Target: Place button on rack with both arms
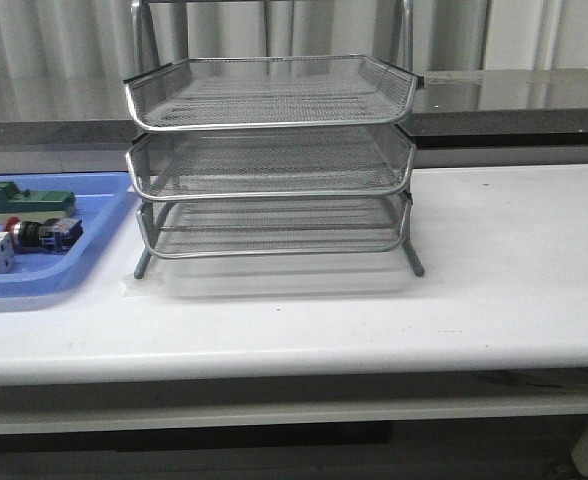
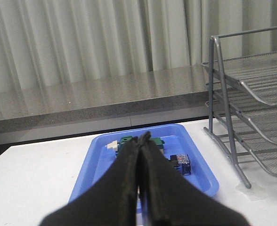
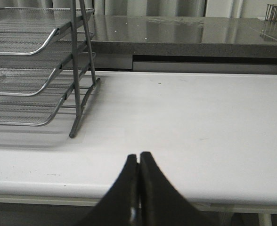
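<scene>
Left gripper and right gripper: smooth black tapered fingers pressed together, empty, held well above the white table's top. The button, glossy red cap on a black and blue body, lies in the blue plastic tray by the left edge. The three-tier silver wire-mesh rack stands mid-table, toward the far edge.

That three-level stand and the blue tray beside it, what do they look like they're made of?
The rack looks like metal: silver wire mesh you can see through, held by thin grey rods with a dull shine. The blue tray looks like moulded plastic: one even colour, smooth matte surface, rounded raised rim. Neither can be confirmed by sight alone.
</scene>
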Motion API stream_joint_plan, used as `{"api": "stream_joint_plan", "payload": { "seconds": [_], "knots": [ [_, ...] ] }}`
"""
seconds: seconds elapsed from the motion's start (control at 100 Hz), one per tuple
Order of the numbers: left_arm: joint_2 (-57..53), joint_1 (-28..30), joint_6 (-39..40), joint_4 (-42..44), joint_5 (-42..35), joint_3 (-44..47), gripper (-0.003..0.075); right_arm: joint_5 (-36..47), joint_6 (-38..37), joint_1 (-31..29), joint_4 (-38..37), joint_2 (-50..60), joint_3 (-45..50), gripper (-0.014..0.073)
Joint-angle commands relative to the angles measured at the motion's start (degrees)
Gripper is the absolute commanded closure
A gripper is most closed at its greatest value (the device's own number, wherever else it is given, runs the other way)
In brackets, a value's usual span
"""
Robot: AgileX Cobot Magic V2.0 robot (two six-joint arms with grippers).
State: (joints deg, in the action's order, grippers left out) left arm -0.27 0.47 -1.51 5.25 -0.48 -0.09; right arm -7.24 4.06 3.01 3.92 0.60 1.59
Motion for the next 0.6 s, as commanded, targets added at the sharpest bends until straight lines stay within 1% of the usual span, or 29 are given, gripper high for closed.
{"api": "stream_joint_plan", "payload": {
  "seconds": [0.0, 0.1, 0.21, 0.38, 0.59],
  "knots": [
    [-1.82, -0.27, 0.5, -0.36, -4.64, 3.13, 0.0741, 6.59, 0.53, -0.06, -0.46, 1.19, -1.05, 0.0664],
    [-1.82, -0.27, 0.5, -0.36, -4.64, 3.13, 0.0741, 10.03, 0.47, -0.06, -0.46, 1.19, -1.34, 0.0664],
    [-1.82, -0.27, 0.5, -0.36, -4.64, 3.13, 0.0741, 9.51, 0.47, -0.06, 0.33, 0.81, -3.85, 0.0664],
    [-1.82, -0.27, 0.5, -0.36, -4.64, 3.13, 0.0741, 3.62, 0.47, -0.06, 5.6, -2.99, -11.56, 0.0664],
    [-1.82, -0.27, 0.5, -0.36, -4.64, 3.13, 0.0741, -3.97, 0.47, -0.06, 7.87, -15.32, -22.31, 0.0664]
  ]
}}
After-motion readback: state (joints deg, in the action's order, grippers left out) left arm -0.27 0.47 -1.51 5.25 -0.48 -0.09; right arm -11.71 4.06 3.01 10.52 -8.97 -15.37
